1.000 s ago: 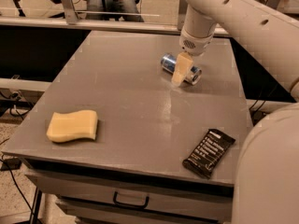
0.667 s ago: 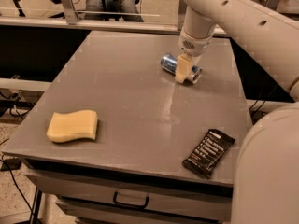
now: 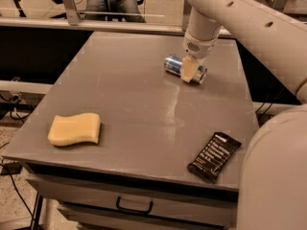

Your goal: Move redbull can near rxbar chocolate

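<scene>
The redbull can [image 3: 172,64] lies on its side near the back of the grey table [image 3: 139,104], right of centre, its silver top pointing right. My gripper [image 3: 189,69] comes down from above and straddles the can's middle. One cream finger [image 3: 188,71] presses against the can's near side, and the gripper is shut on the can, which rests on the table. The rxbar chocolate [image 3: 214,156], a black wrapper with white text, lies flat near the table's front right corner, well apart from the can.
A pale yellow sponge [image 3: 75,129] lies at the front left of the table. A drawer with a handle [image 3: 134,207] sits under the front edge. My arm's large white body [image 3: 273,176] fills the right side. A rail and glass run behind the table.
The gripper has stayed over the can and settled slightly onto it. The can, the bar and the sponge have not moved.
</scene>
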